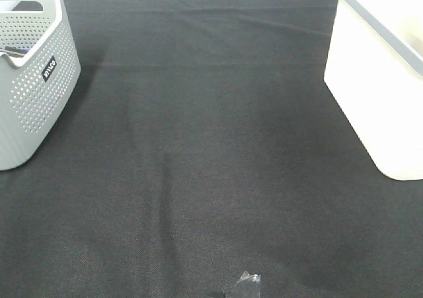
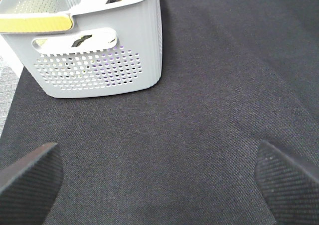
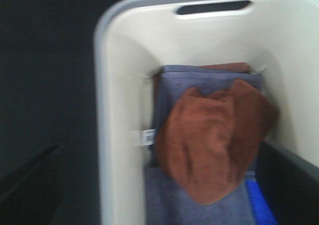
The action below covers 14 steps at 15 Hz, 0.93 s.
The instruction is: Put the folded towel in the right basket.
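Ahead of my left claw (image 2: 159, 180), jaws wide apart over bare worktop (image 1: 211, 146), stands the grey basket (image 2: 99, 60); nothing is in its grip. Below my right claw (image 3: 164, 185), jaws spread with nothing between them, the brown towel (image 3: 212, 140) lies in the white basket (image 3: 119, 85), slumped on a blue-grey cloth (image 3: 199, 80). I judge the drop done. To finish well, I would lift the right claw straight up, clear of the rim, without snagging the towel. I count two baskets, two claws, two brown cloths, and one scrap of tape (image 1: 248, 283).
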Available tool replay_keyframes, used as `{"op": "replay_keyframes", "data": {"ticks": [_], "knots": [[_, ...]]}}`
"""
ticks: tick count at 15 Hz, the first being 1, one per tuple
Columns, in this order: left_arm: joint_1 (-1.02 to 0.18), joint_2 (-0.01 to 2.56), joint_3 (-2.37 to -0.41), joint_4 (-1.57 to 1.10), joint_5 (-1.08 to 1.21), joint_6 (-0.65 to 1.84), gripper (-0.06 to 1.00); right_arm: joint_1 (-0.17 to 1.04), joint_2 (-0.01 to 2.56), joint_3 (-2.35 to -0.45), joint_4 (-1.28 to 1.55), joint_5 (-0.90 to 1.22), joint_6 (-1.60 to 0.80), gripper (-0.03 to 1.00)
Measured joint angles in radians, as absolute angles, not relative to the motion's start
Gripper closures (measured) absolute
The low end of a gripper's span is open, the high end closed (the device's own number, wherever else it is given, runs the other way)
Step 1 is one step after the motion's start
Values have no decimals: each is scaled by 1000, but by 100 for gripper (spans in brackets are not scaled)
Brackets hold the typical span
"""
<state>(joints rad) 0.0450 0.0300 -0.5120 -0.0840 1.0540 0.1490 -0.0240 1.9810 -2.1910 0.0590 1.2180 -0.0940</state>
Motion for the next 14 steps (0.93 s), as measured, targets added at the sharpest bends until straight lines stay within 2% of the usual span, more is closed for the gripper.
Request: {"op": "replay_keyframes", "data": {"ticks": [1,3,7,12,14], "knots": [[45,30,-512,-84,1054,149,-3,32,1914,-2119,59,1218,-80,-1],[45,30,-512,-84,1054,149,-3,59,1796,-1977,55,1219,-57,-1],[45,30,-512,-84,1054,149,-3,58,1447,-1530,-22,1217,29,-1],[45,30,-512,-84,1054,149,-3,58,888,-968,-66,1157,80,-1],[45,30,-512,-84,1054,149,-3,58,683,-818,-68,1154,89,-1]]}}
